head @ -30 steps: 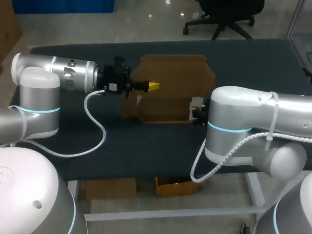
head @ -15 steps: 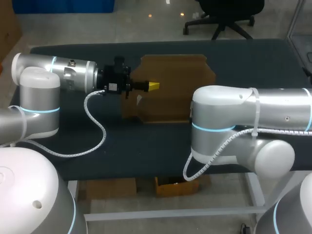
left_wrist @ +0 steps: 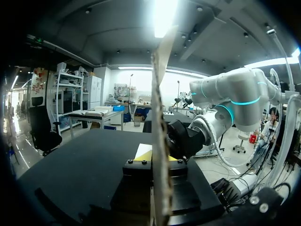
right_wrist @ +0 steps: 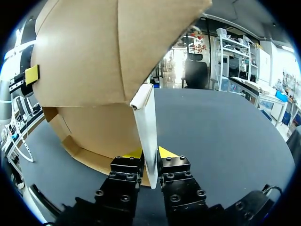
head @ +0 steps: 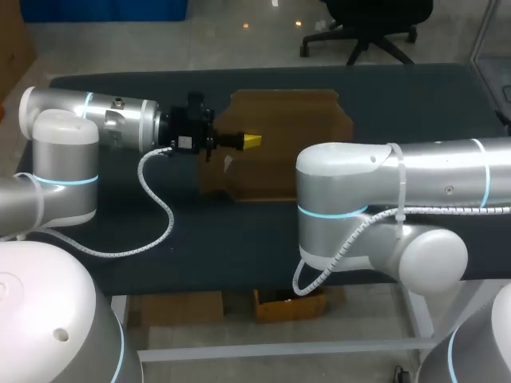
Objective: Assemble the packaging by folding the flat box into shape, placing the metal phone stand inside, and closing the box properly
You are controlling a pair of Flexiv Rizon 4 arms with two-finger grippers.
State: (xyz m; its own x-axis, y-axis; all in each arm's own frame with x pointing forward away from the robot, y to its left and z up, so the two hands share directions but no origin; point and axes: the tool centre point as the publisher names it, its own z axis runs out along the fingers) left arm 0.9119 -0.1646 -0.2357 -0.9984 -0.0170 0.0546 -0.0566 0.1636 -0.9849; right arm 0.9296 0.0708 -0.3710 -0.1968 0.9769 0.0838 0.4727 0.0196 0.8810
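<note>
Dark desk [head: 200,239] is being shared by one brown cardboard box [head: 283,128] and two arms, one end effector each. The box is being held at mid-desk, partly folded, with both end effectors on it.

The left end effector [head: 250,141] is being held still at the box's side. In the left wrist view, one cardboard panel is being pinched edge-on between its two yellow-tipped fingers [left_wrist: 145,154], and that panel is standing upright ahead of them.

The right end effector [right_wrist: 150,151] is being closed on one white-faced flap [right_wrist: 146,125] of the box, gripped from both sides. Larger brown panels are being seen curving up ahead of it, and one yellow tip of the left end effector is being seen against the far panel.

In the head view the right end effector is being hidden behind the right arm [head: 375,191], and the box's near corner is being cut off by it too.
</note>
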